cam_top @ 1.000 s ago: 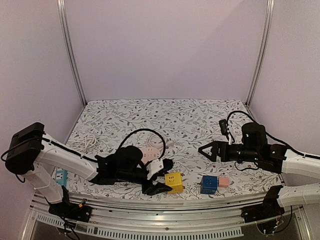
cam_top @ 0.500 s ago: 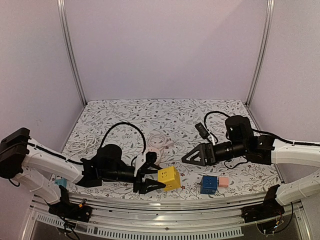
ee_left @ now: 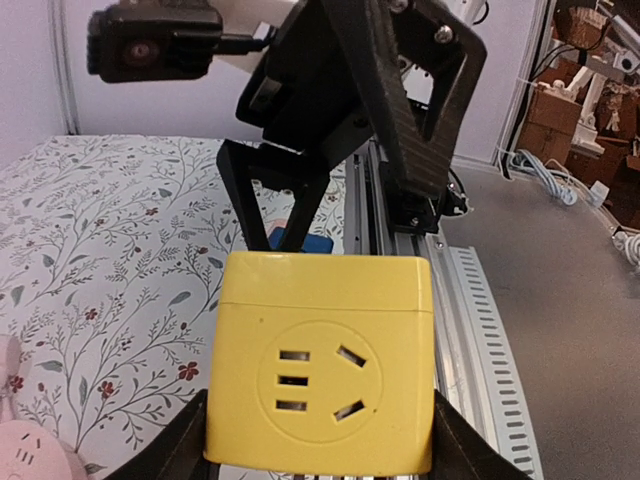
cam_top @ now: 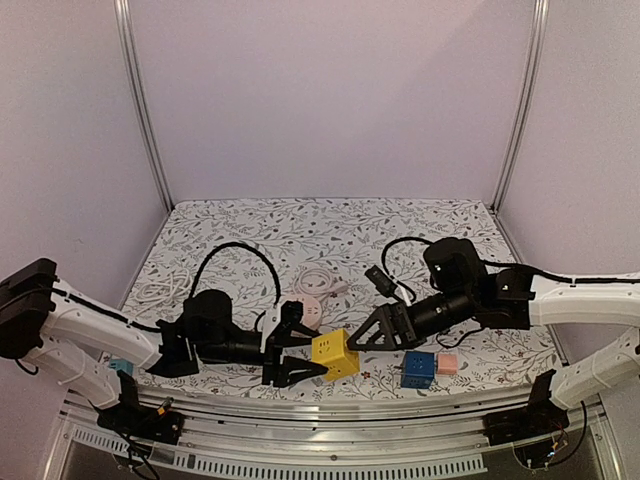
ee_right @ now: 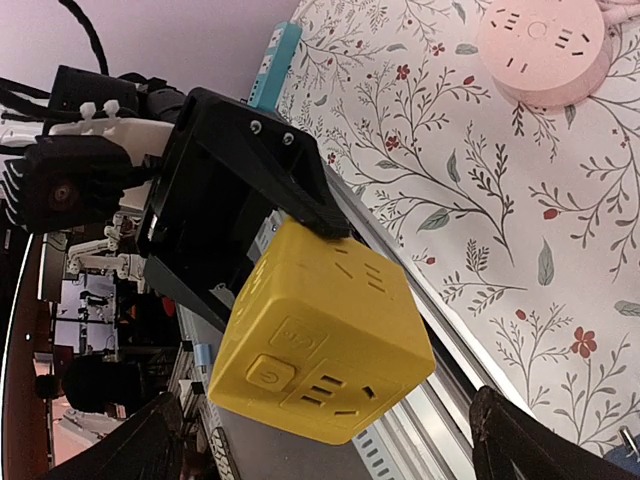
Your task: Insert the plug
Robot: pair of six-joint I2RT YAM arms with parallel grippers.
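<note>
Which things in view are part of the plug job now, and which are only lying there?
In use: yellow socket cube, held by the left gripper; open right gripper beside it.
Lying about: blue cube, small pink cube, round pink socket, white cable, blue strip.

Left black gripper, reaching right, clamps the yellow cube socket; right black gripper, reaching left, gapes wide.

The whole surface is overlooked from high behind its near edge, while the yellow socket cube is framed closely from opposite sides by both wrist views
</note>
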